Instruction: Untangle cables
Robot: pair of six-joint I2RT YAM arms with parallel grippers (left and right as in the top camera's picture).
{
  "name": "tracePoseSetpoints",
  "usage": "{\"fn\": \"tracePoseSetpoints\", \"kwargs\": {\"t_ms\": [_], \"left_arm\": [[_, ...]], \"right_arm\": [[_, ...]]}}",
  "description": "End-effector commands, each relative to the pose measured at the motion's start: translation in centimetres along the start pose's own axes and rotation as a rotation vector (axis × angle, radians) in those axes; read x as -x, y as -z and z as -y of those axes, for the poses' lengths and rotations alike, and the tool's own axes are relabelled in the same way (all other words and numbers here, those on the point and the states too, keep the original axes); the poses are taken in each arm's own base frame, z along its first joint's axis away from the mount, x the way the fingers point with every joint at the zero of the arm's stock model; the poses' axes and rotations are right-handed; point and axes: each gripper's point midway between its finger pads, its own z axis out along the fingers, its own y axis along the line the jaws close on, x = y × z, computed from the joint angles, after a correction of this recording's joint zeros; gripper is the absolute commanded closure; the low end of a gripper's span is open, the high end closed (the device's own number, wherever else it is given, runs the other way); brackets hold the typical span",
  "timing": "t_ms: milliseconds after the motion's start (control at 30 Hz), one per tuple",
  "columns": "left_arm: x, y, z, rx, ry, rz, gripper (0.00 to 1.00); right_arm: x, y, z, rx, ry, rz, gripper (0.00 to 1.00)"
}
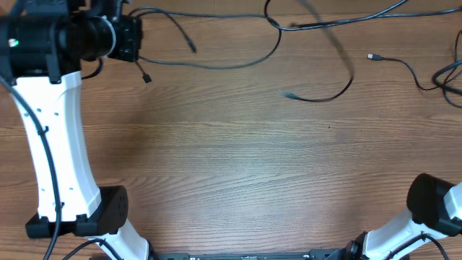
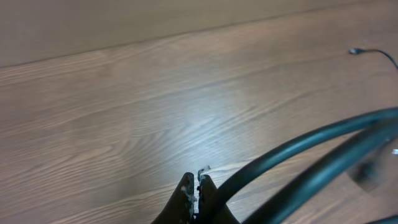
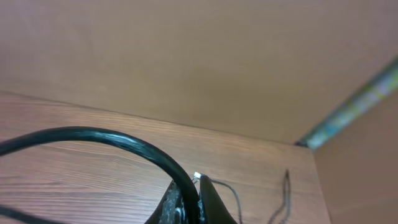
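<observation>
Overhead: cables [image 1: 310,26] hang as loose strands above the far part of the table [image 1: 231,166], from beside the left arm [image 1: 54,144] across to the right corner. One plug [image 1: 373,55] rests apart from the others, right of centre.

Left wrist: left gripper [image 2: 196,185] is closed, with a dark cable between the fingers. The held cable [image 2: 311,140] crosses the foreground.

Right wrist: right gripper [image 3: 194,186] is closed and holds a dark cable. Two thin cord ends [image 3: 286,186] lie on the table beyond it, near the corner.
</observation>
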Motion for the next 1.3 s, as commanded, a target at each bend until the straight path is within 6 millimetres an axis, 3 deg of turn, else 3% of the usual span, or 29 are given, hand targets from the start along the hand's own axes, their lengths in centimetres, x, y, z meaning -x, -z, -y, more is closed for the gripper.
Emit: {"fn": "tracePoseSetpoints", "kwargs": {"t_ms": [0, 167, 367, 500, 600, 700, 800, 1000, 1133, 1267], "left_arm": [[-0.1, 4.6, -2.6, 0.134, 0.041, 0.078, 0.96], [-0.4, 7.4, -4.4, 0.201, 0.081, 0.126, 0.96], [-1.7, 10.2, -7.6, 0.339, 0.147, 0.138, 0.96], [-2.0, 11.7, -8.8, 0.376, 0.199, 0.166, 0.96], [-1.9, 11.7, -8.8, 0.373, 0.202, 0.173, 0.96], [-1.6, 11.6, -8.6, 0.355, 0.196, 0.182, 0.96], [-0.8, 11.1, -7.0, 0.259, 0.160, 0.207, 0.96], [1.0, 10.3, -3.5, 0.136, 0.054, 0.251, 0.96], [1.9, 9.8, -1.5, 0.093, 0.002, 0.269, 0.96], [2.5, 9.5, 0.1, 0.058, -0.037, 0.281, 0.96]], "right_arm": [[-1.4, 0.2, 3.7, -0.097, -0.022, -0.035, 0.96], [-3.8, 0.0, 7.5, -0.160, -0.083, -0.085, 0.96], [-8.0, 0.4, 12.8, -0.244, -0.186, -0.157, 0.96], [-10.4, 0.3, 14.4, -0.200, -0.264, -0.165, 0.96], [-11.0, 0.2, 14.8, -0.178, -0.287, -0.155, 0.96], [-10.0, 0.3, 14.8, -0.170, -0.266, -0.113, 0.96], [-7.9, 0.8, 13.8, -0.128, -0.230, -0.043, 0.96], [-2.4, 4.2, 11.7, -0.168, -0.095, 0.095, 0.96], [-0.5, 5.8, 12.6, -0.247, -0.030, 0.152, 0.96], [0.1, 5.7, 13.5, -0.277, 0.062, 0.166, 0.96]]}}
